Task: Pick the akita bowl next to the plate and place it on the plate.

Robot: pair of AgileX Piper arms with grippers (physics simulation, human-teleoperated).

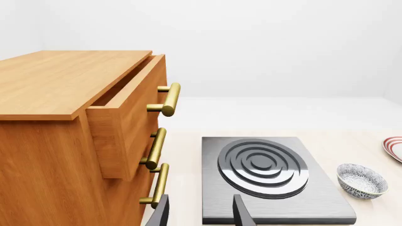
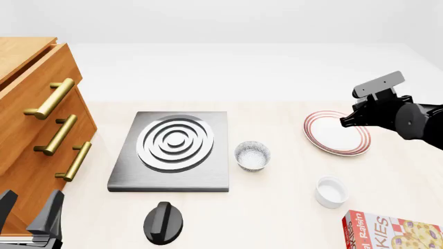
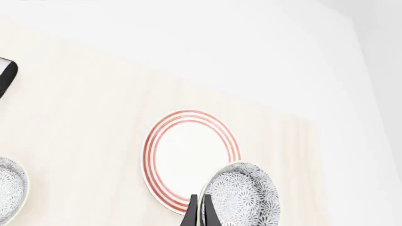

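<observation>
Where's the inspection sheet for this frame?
Surface: pale wood table.
Job's things: akita bowl held on edge above the plate; plate bare.
Clutter: second bowl, ramekin, stove, knob, cookie box.
End effectors: right end effector shut on bowl rim; left end effector open.
Cables: nothing seen.
Surroundings: wooden drawer cabinet, top drawer ajar.

Bare plate (image 2: 337, 139), open tabletop around; ramekin (image 2: 331, 191) well apart.
</observation>
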